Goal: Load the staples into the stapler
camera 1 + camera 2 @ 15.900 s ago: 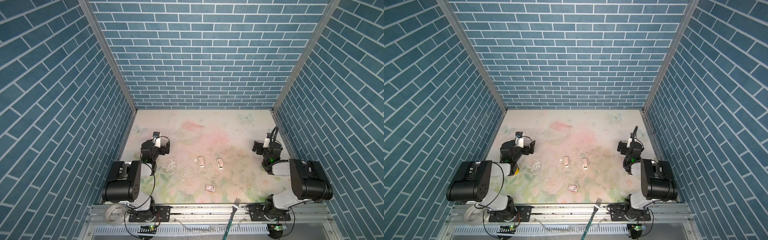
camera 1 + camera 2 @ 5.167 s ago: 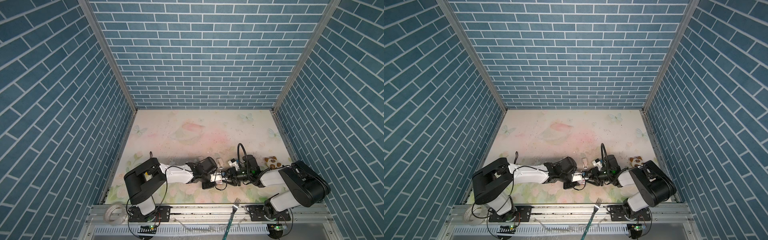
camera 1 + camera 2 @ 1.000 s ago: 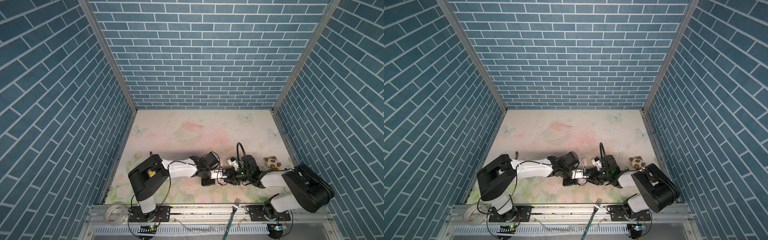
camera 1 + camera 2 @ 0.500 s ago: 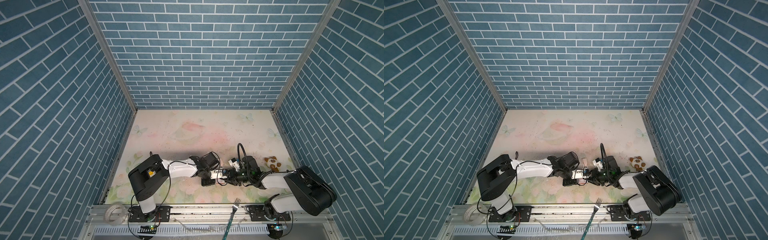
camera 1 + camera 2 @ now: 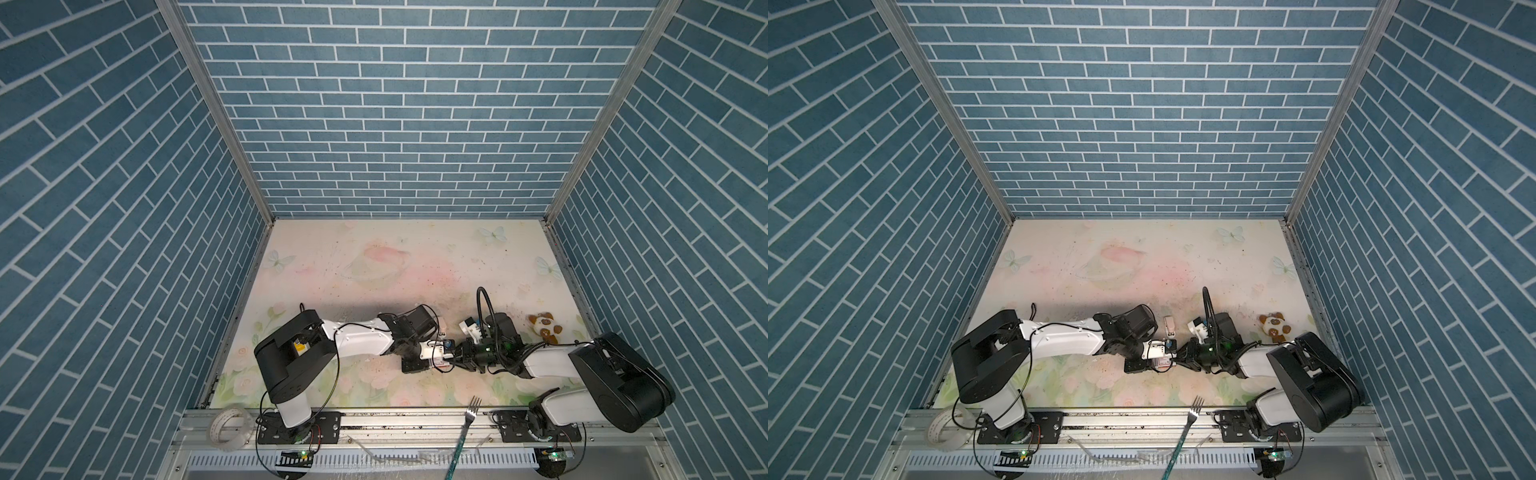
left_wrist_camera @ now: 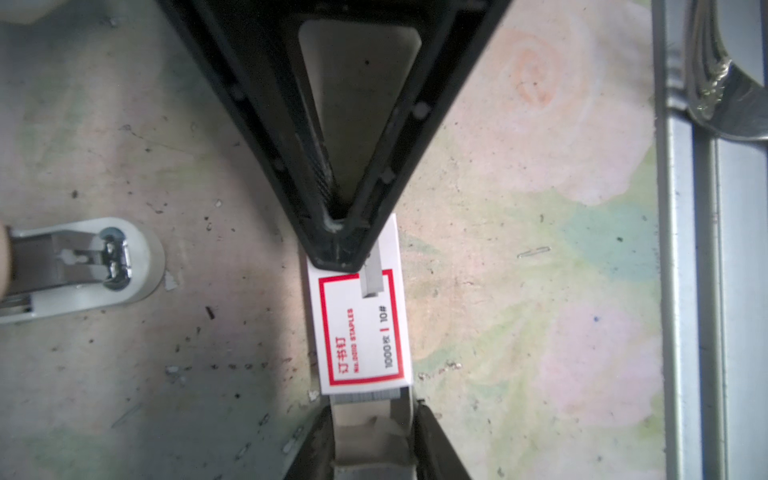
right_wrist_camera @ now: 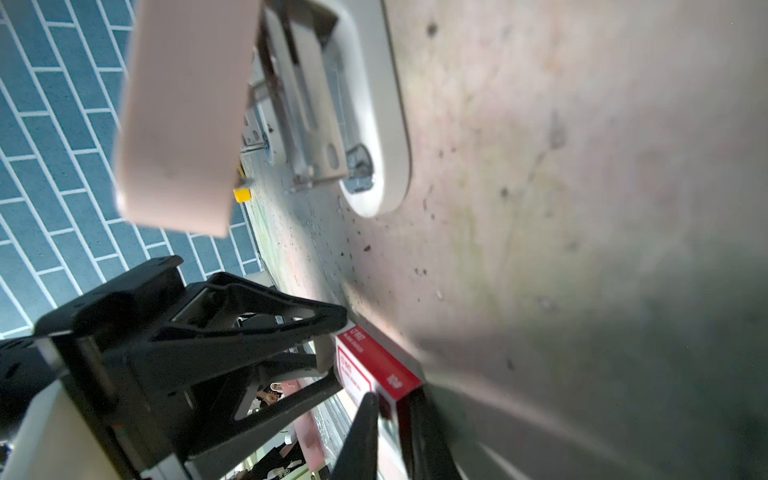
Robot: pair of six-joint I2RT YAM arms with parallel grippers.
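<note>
L gripper (image 6: pixel 340 249) fingers clamp tray w/ staples, edge peeking from staple box (image 6: pixel 361 332); R gripper (image 5: pixel 1177 360) fingers at box's other end. Open stapler (image 5: pixel 1169 325) just behind, apart. Front rail (image 6: pixel 681 291) near; wide bare mat (image 5: pixel 374 270) beyond.

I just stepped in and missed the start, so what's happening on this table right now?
Both arms are working on the staple box. The left gripper is clamped on the tray poking out of one end, where the grey staples show. The right gripper is at the other end. The stapler lies open beside them, untouched, so the loading itself has not begun.
</note>
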